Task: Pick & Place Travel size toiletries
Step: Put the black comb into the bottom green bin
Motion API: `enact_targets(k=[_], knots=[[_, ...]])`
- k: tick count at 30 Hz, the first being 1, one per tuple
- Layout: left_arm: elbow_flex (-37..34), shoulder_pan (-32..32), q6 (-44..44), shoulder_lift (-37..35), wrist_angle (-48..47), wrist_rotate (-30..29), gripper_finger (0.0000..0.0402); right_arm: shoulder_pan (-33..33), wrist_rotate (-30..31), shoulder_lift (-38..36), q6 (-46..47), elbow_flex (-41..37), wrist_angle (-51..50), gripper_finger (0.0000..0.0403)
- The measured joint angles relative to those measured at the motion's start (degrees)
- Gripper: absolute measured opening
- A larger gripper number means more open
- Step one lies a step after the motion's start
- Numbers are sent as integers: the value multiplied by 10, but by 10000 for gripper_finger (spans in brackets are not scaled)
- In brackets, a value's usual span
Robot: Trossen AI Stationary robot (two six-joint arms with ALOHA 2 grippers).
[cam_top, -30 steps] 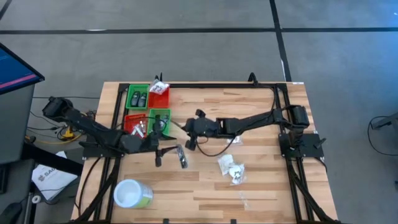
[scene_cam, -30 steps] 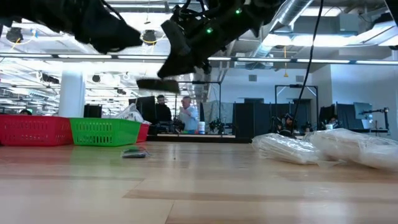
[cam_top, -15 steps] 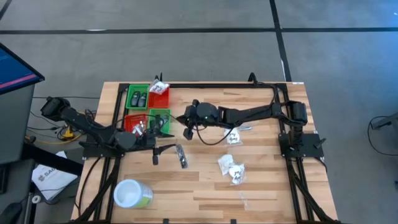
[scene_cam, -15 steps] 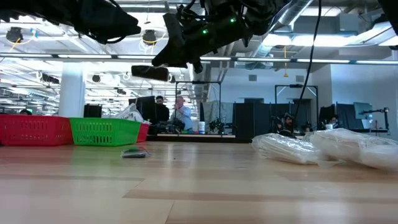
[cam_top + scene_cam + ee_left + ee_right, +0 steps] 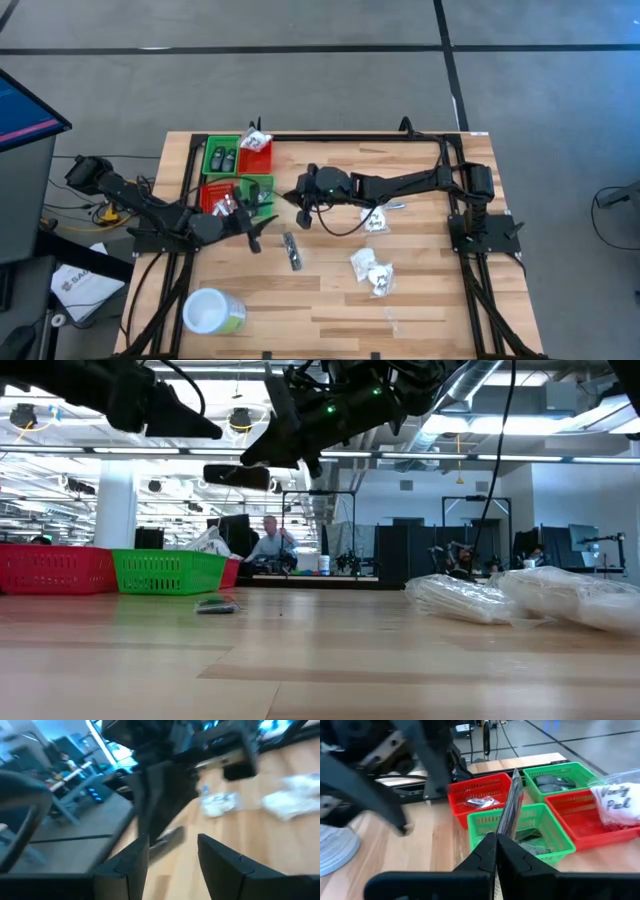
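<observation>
Four small bins sit in a two-by-two block at the upper left of the bench (image 5: 420, 300) in the high view. The rear green bin (image 5: 220, 158) holds two dark grey oval bottles (image 5: 552, 782); the rear red bin (image 5: 257, 155) holds a white plastic-wrapped packet (image 5: 616, 803) with dark print. The front red bin (image 5: 214, 196) carries a small silvery item (image 5: 480, 802), probably a tube, though the view is too poor to be sure. The front green bin (image 5: 258, 190) has dark items (image 5: 530, 836) lying in its bottom. Above that green bin the right pincer (image 5: 496, 842) is clamped together on a slim dark tube (image 5: 511, 810), which stands up from the fingertips, clear of the bins. The left pincer (image 5: 255, 236) hangs just in front of the bins with its fingers (image 5: 220, 860) apart and nothing between them. One more dark tube (image 5: 291, 251) lies on the bench right of the left pincer, near centre frame. More white packets (image 5: 372, 271) lie lower right of centre, another (image 5: 376, 221) just under the right arm. At lower left stands a green tub with a white lid (image 5: 212, 312).
</observation>
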Motion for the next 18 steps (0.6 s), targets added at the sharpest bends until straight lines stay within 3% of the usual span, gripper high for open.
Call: enact_targets(k=[6, 18], knots=[[0, 5, 49, 0, -7, -13, 173, 11, -12, 0, -4, 0, -9, 0], [0, 39, 21, 0, -71, 39, 215, 25, -28, 0, -11, 0, -30, 0]])
